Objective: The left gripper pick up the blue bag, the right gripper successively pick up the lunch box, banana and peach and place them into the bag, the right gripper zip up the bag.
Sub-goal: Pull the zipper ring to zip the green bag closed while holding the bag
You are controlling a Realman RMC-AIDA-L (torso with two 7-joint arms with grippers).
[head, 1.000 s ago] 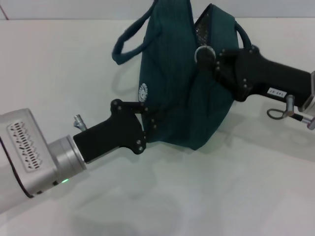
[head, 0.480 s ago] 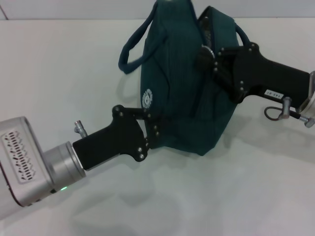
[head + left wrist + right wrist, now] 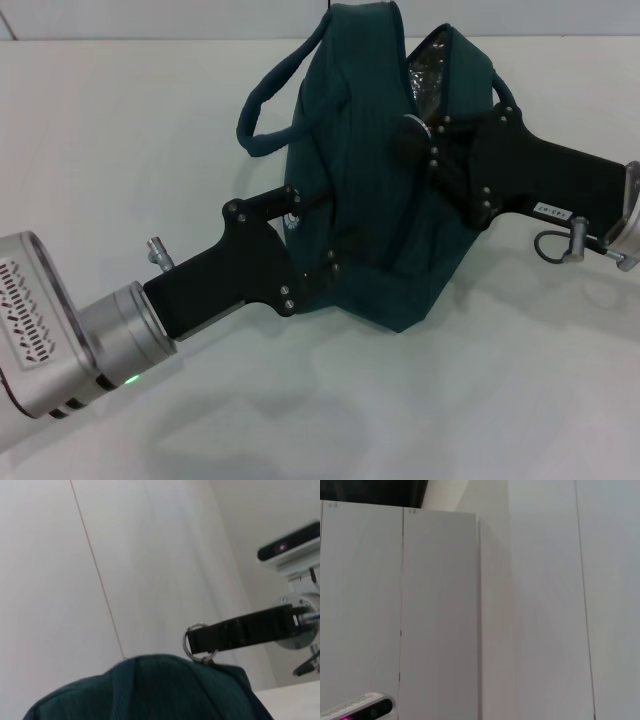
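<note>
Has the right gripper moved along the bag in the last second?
No. The right gripper has stayed almost still, pinching the zip pull.

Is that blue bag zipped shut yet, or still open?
Partly open: silver lining shows in the blue bag's top gap, where the right gripper holds the ring pull.

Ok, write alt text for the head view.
A blue bag stands on a white table, between two grippers. The left gripper is opening at its near side; the right gripper holds the zip ring at the partly open top.
</note>
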